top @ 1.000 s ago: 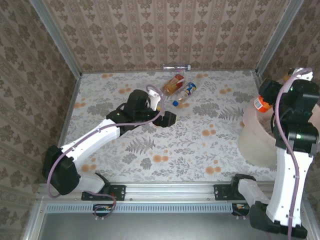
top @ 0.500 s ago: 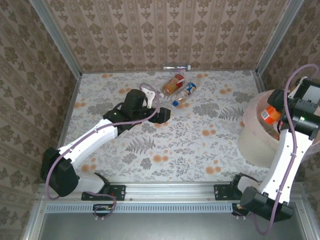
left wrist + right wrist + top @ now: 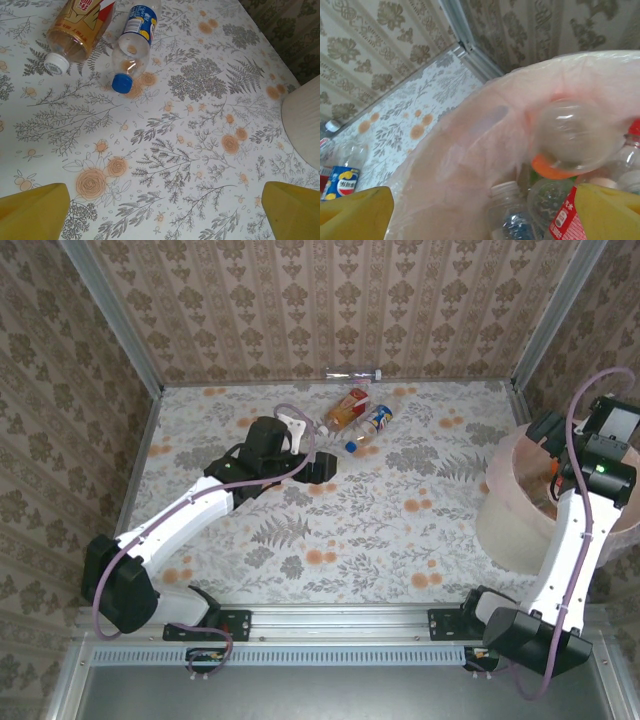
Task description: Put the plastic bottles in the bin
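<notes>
Orange bottle has dropped into the bin; right gripper and left gripper both hold their jaws spread.

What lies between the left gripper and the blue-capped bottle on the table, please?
Bare flowered tablecloth separates the left gripper from the blue-capped bottle, as the left wrist view shows.

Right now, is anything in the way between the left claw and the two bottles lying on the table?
No, nothing I can see. The left gripper is open, and just bare flowery tablecloth lies between it and the blue-capped bottle and the white-capped bottle beside it.
</notes>
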`<state>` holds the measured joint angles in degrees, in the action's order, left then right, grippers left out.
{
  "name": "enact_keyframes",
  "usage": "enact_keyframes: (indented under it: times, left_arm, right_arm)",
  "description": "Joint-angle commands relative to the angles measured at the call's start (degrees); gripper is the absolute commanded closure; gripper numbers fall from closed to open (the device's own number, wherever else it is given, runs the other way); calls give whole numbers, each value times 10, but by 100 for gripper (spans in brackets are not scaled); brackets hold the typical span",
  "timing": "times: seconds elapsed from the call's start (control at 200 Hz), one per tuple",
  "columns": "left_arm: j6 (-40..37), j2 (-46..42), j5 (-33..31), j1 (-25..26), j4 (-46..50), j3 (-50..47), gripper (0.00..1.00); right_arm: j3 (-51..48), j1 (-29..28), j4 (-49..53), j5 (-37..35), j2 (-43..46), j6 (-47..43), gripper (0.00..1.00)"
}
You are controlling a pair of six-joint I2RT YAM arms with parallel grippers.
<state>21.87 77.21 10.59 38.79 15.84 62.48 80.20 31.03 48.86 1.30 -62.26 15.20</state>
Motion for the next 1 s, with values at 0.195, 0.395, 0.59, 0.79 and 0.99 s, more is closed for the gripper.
enact_keyframes:
  times: [0.195, 0.395, 0.59, 0.79, 0.99]
  left_arm:
    - [11, 8, -27, -4, 21, 24, 0]
    - [12, 8, -45, -4, 28, 24, 0]
    - [22, 16, -73, -6, 43, 26, 0]
    - [45, 34, -104, -20, 73, 36, 0]
    - [58, 47, -119, -31, 84, 36, 0]
  right_arm:
    - [25, -122, -11, -13, 48, 9, 0]
    - [31, -301, -45, -37, 25, 27, 0]
    - [46, -467, -88, -91, -54, 20, 0]
    - [50, -563, -139, -163, -183, 16, 0]
    - [35, -579, -238, -162, -295, 67, 0]
